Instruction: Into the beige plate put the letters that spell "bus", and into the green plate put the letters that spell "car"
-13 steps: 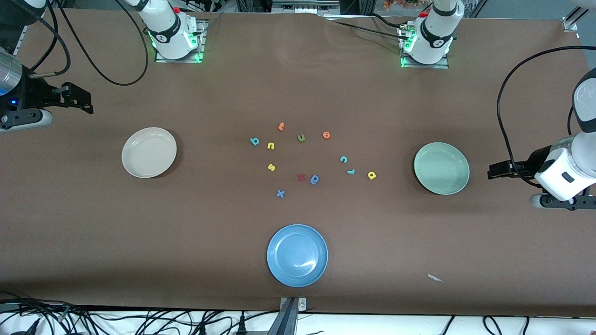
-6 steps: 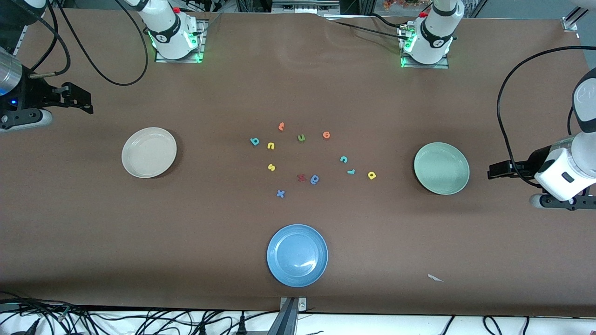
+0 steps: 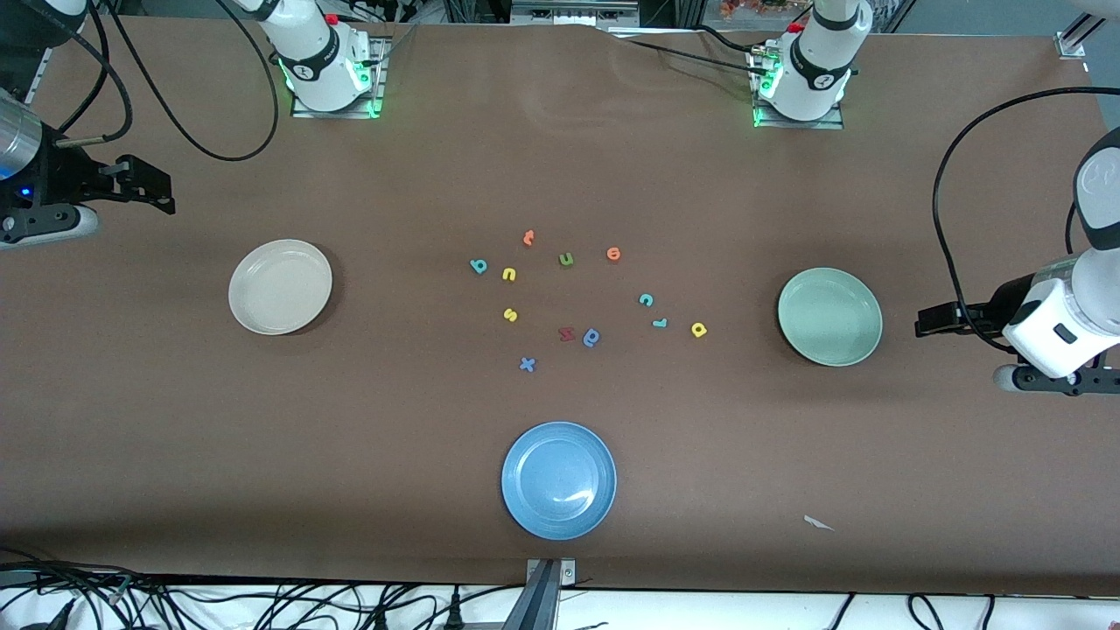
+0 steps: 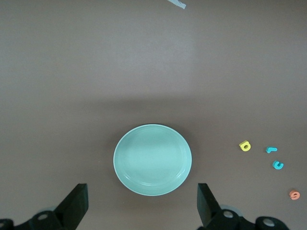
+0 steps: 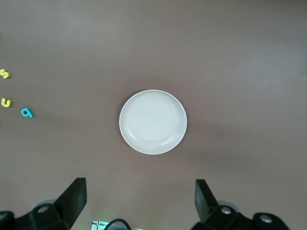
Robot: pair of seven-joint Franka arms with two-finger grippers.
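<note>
Six task letters lie mid-bench: a (image 3: 478, 266), u (image 3: 508, 275), s (image 3: 510, 315) nearer the beige plate (image 3: 280, 286); c (image 3: 646, 300), r (image 3: 660, 323), b (image 3: 698, 330) nearer the green plate (image 3: 829, 316). Left gripper (image 4: 141, 203) and right gripper (image 5: 139, 199) wait above their plates, fingers released, grasping nothing.

Cream-beige plate (image 3: 280, 287), mint-green plate (image 3: 829, 316) and blue plate (image 3: 558, 479) sit on a brown table (image 3: 350, 420); scattered foam letters (image 3: 510, 315) show teal, yellow, orange, green, red, blue.
</note>
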